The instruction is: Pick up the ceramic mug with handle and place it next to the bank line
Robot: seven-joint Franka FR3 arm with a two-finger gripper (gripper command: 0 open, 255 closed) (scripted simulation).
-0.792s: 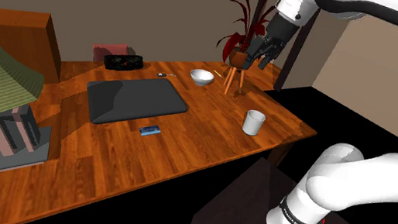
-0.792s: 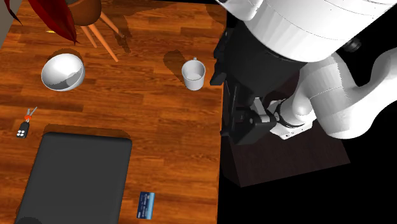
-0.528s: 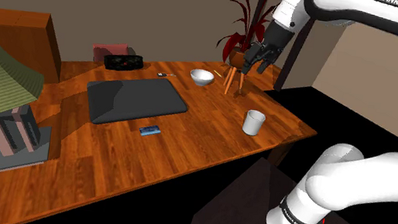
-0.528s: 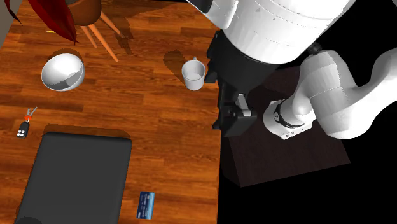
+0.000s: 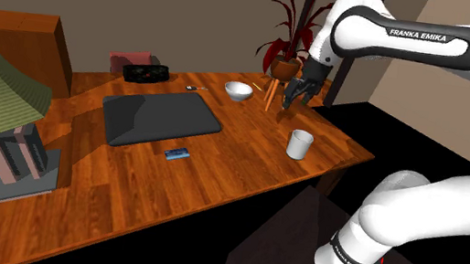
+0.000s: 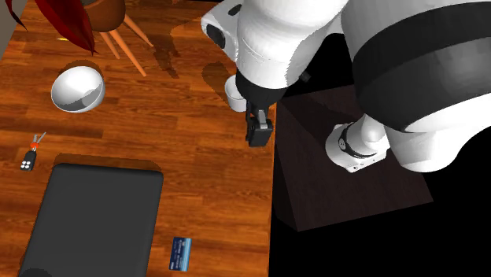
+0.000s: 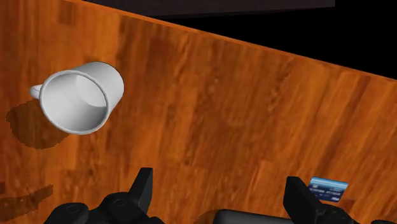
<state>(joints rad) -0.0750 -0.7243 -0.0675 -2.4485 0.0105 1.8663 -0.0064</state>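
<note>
Near the tabletop (image 5: 239, 159) edge: white mug (image 7: 79, 97), upright, handle turned away from the blue card (image 7: 327, 189), well apart. Likely light, rigid, slick, chippable; pinch one rim wall. Gripper (image 7: 219, 186) hovers beside it, fingers (image 7: 143, 186) spread, empty.

Wht mug (image 7: 79, 98), blue card (image 7: 328, 189), orange-brn wood-grain tbl (image 7: 222, 114).

Maker's name on the arm

White capitals reading "FRANKA EMIKA" run along the dark band on the arm (image 5: 429, 37) in the shoulder view. A smaller line of white lettering sits on the dark ring at the arm's base (image 5: 348, 260), too small to read. The blue card (image 7: 327, 189) carries pale print that cannot be made out.
</note>
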